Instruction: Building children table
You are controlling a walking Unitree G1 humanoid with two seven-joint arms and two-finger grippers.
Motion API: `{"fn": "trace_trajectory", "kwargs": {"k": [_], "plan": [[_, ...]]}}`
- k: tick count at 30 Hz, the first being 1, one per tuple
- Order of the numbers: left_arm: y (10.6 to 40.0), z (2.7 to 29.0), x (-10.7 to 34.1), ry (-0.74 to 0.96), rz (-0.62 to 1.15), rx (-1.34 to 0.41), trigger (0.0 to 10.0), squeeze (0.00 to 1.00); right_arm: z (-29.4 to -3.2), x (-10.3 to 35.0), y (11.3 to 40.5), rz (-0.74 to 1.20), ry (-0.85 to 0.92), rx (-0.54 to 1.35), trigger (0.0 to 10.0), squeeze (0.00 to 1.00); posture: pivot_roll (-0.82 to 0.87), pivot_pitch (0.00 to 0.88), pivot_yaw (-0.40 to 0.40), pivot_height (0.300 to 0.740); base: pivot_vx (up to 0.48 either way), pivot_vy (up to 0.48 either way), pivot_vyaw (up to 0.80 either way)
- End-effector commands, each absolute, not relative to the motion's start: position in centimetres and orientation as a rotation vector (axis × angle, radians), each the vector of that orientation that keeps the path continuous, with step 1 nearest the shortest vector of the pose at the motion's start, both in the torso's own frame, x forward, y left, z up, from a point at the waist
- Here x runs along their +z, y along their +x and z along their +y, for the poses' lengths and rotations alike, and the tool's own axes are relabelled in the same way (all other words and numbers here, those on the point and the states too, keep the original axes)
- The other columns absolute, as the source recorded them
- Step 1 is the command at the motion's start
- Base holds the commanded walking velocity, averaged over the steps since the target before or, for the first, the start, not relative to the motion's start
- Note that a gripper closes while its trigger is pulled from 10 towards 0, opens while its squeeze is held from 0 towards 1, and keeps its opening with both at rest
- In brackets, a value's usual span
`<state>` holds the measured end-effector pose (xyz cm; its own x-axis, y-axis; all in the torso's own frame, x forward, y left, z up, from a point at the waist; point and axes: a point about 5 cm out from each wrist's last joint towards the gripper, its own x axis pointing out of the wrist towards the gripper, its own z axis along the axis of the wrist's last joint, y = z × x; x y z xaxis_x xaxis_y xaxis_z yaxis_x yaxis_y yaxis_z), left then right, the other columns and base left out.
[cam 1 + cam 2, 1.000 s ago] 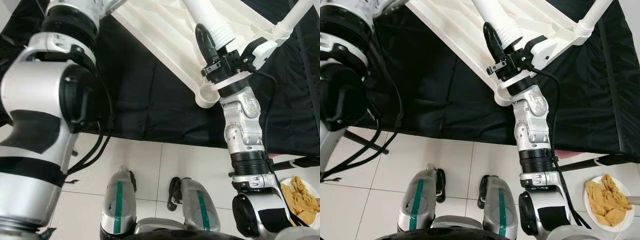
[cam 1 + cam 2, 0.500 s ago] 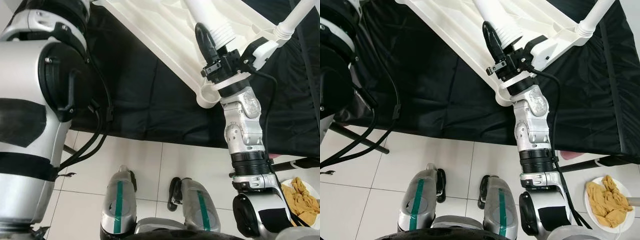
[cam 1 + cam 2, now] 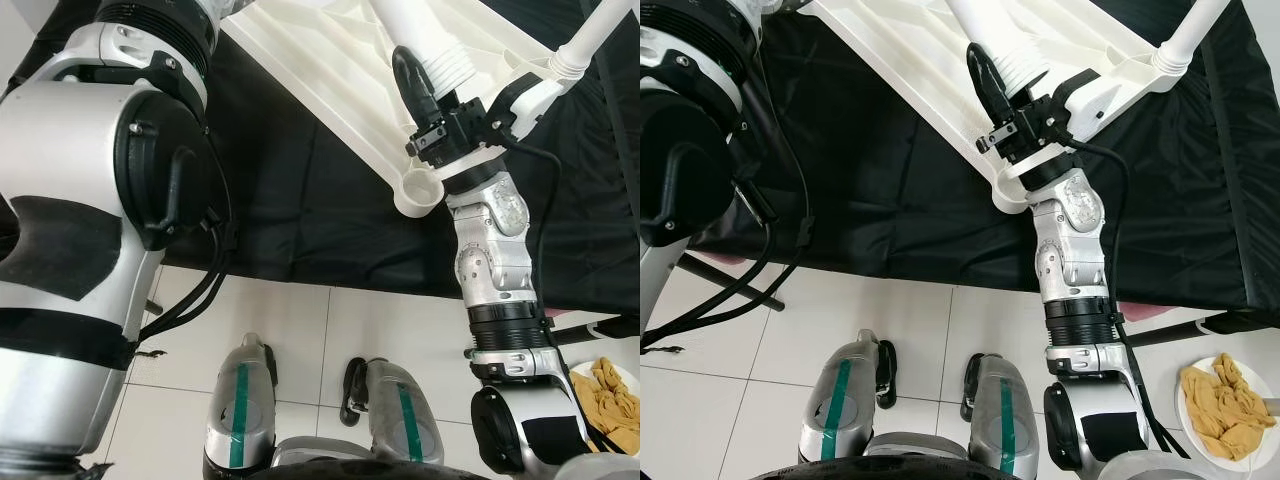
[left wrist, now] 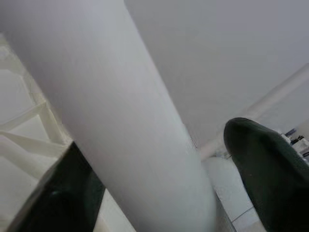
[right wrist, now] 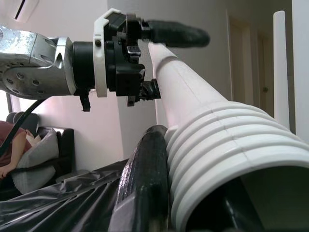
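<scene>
One upturned white table top, two white table legs, one plate of yellow cloths

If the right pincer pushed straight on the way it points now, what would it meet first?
Probably the left pincer, open around the same white table leg farther up; depth is uncertain.

**What the frames cut off or hide**

The white table top and its ribbed leg run off the far edge of the head views. The left gripper lies beyond that edge. The plate of yellow cloth is clipped at the right edge. The left wrist view shows a close, blurred white leg.
</scene>
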<state>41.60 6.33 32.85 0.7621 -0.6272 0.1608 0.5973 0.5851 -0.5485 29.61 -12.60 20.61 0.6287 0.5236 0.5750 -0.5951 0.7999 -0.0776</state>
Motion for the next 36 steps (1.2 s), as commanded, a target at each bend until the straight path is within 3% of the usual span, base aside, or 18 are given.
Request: {"fn": "trace_trajectory", "kwargs": {"k": [1,2,3,15,16,17,18,19,20,36], "plan": [[41.4,6.0,33.7,-0.612,0.032,-0.746,2.6,0.00,-12.2,20.9,29.5,-0.625,0.107,0.673,10.0,0.00,0.02,0.006,0.037,0.740,0.000,0.000,0.00],[41.4,6.0,33.7,-0.612,0.032,-0.746,2.6,0.00,-12.2,20.9,29.5,-0.625,0.107,0.673,10.0,0.00,0.02,0.006,0.037,0.740,0.000,0.000,0.00],[41.5,6.3,34.0,-0.623,0.021,-0.744,0.0,0.00,-12.3,20.8,29.6,-0.619,0.102,0.671,10.0,0.00,0.02,0.008,0.036,0.740,0.000,0.000,0.00],[41.6,7.2,35.0,-0.761,0.003,-0.708,0.0,0.00,-12.5,20.6,29.8,-0.596,0.093,0.671,10.0,0.00,0.03,0.016,0.023,0.740,0.000,0.000,0.00],[41.6,7.2,35.0,-0.787,0.009,-0.709,0.0,0.00,-12.5,20.7,29.8,-0.598,0.099,0.676,10.0,1.00,0.02,0.017,0.022,0.740,0.000,0.000,0.00],[41.6,7.3,35.0,-0.803,0.013,-0.710,0.0,0.00,-12.5,20.7,29.8,-0.599,0.103,0.679,10.0,1.00,0.02,0.017,0.022,0.740,0.000,0.000,0.00],[41.6,7.3,35.0,-0.823,0.023,-0.710,8.4,0.00,-12.5,20.8,29.8,-0.603,0.109,0.683,10.0,1.00,0.02,0.017,0.019,0.740,0.000,0.000,0.00],[41.6,7.3,35.0,-0.823,0.023,-0.710,8.4,0.00,-12.5,20.8,29.8,-0.603,0.109,0.683,10.0,1.00,0.02,0.017,0.019,0.740,0.000,0.000,0.00],[41.6,7.4,35.0,-0.841,0.029,-0.714,10.0,0.00,-12.5,20.9,29.8,-0.608,0.122,0.688,10.0,1.00,0.02,0.017,0.019,0.740,0.000,0.000,0.00],[41.9,9.3,34.4,-0.927,0.047,-0.626,10.0,0.00,-13.6,21.5,29.2,-0.656,0.264,0.662,10.0,0.98,0.02,0.017,0.037,0.740,0.000,0.000,0.00]]}}
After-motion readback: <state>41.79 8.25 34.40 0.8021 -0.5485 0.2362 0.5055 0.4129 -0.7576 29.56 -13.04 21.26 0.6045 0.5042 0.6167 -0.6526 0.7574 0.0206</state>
